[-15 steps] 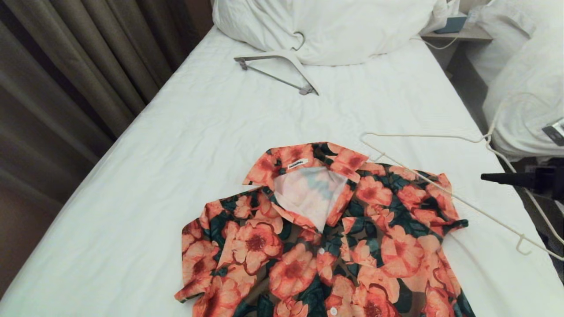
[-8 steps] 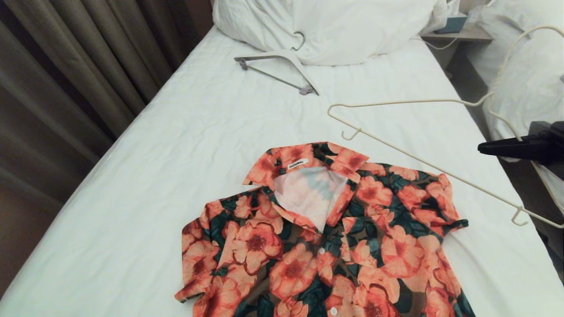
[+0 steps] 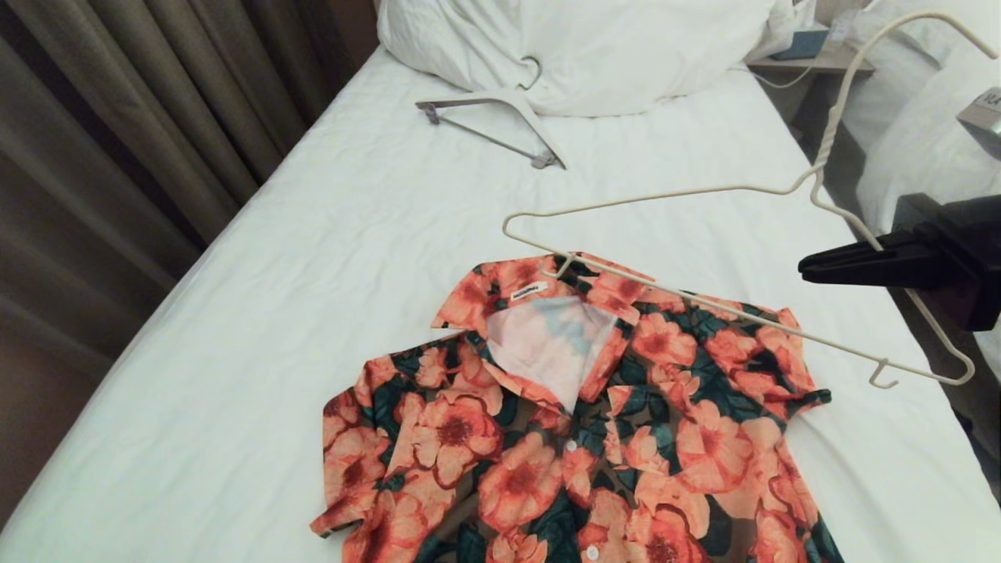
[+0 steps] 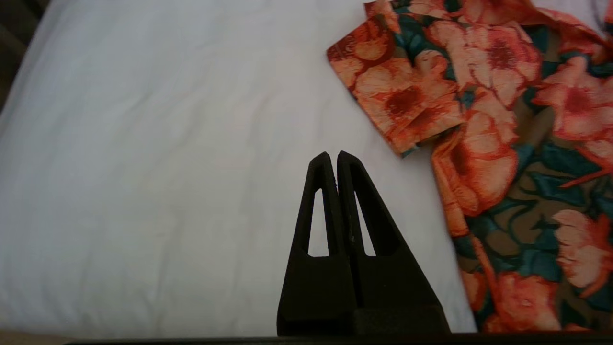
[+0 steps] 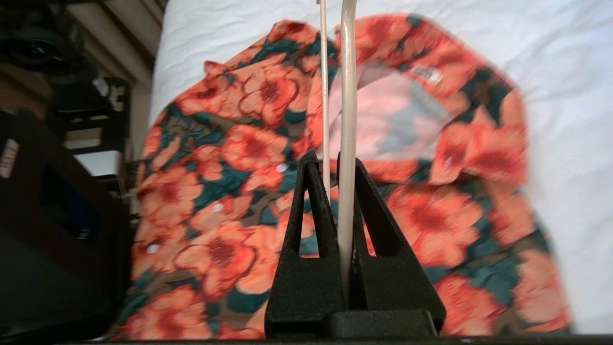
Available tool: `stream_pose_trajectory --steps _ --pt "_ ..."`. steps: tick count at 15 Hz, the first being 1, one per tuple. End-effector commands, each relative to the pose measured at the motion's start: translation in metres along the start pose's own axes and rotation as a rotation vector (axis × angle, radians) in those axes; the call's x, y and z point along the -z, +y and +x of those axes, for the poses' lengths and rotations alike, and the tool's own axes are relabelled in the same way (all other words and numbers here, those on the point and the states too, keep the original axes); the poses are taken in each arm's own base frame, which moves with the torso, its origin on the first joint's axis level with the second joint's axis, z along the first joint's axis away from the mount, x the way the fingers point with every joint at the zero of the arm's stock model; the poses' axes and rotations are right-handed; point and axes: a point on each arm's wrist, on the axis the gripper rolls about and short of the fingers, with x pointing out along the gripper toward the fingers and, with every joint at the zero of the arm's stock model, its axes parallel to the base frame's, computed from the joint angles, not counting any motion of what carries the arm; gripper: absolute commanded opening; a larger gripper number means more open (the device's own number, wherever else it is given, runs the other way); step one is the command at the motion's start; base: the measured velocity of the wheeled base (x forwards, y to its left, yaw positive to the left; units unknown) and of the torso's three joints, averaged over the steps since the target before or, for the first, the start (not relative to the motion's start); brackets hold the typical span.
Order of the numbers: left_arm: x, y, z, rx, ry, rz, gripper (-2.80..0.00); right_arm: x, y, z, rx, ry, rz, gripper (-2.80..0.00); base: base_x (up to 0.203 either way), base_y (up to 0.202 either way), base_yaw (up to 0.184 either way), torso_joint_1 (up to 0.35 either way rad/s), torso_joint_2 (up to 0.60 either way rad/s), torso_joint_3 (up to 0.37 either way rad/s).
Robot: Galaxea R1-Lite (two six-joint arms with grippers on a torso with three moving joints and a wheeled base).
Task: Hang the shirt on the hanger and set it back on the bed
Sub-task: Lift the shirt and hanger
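Cream-white thin wire hanger [image 3: 727,258] hangs above the flowered orange-and-green short-sleeved shirt [image 3: 579,422], which lies flat on the white-sheeted bed [image 3: 235,328]; the black right tool [image 3: 809,270] is clamped on one of its sloping wires at the bed's right edge. Both the head view and the right wrist view show that wire pinched between the fingers [image 5: 311,215], while the left wrist view alone shows the left tool [image 4: 334,155], closed and empty over bare sheet beside a sleeve. Since a second ago the hanger has swung leftward, its far end now over the collar.
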Motion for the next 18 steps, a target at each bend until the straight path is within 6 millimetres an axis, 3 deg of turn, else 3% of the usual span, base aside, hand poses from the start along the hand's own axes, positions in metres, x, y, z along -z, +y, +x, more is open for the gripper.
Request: stream_pose_trajectory --steps 1,3,6,9,12,15,18 --pt "-0.021 0.001 0.013 0.029 0.117 -0.012 -2.8 -0.006 0.004 -0.001 -0.004 -0.011 -0.03 -2.8 0.0 0.0 0.0 0.0 0.0 0.0" --pt "-0.038 0.001 0.037 0.092 0.235 -0.033 -2.8 -0.003 0.004 0.0 -0.004 -0.008 -0.019 -2.8 0.0 0.0 0.0 0.0 0.0 0.0" --pt "-0.065 0.001 0.088 0.225 0.342 -0.132 -2.8 -0.005 0.004 0.0 0.003 -0.003 -0.028 -2.8 0.0 0.0 0.0 0.0 0.0 0.0" --pt "-0.089 -0.013 0.138 0.399 0.413 -0.24 -2.8 -0.01 0.004 0.004 0.013 0.017 -0.049 -2.8 0.0 0.0 0.0 0.0 0.0 0.0" --pt "-0.098 -0.041 0.187 0.52 0.464 -0.295 -2.8 -0.011 0.0 0.009 0.002 0.015 -0.051 -2.8 0.0 0.0 0.0 0.0 0.0 0.0" --pt "-0.109 -0.063 0.235 0.529 0.435 -0.346 -2.8 -0.008 -0.007 0.012 0.0 0.017 -0.036 -2.8 0.0 0.0 0.0 0.0 0.0 0.0" --pt "-0.107 -0.077 0.264 0.502 0.448 -0.371 -2.8 -0.005 -0.022 0.017 -0.003 0.018 -0.025 -2.8 0.0 0.0 0.0 0.0 0.0 0.0"
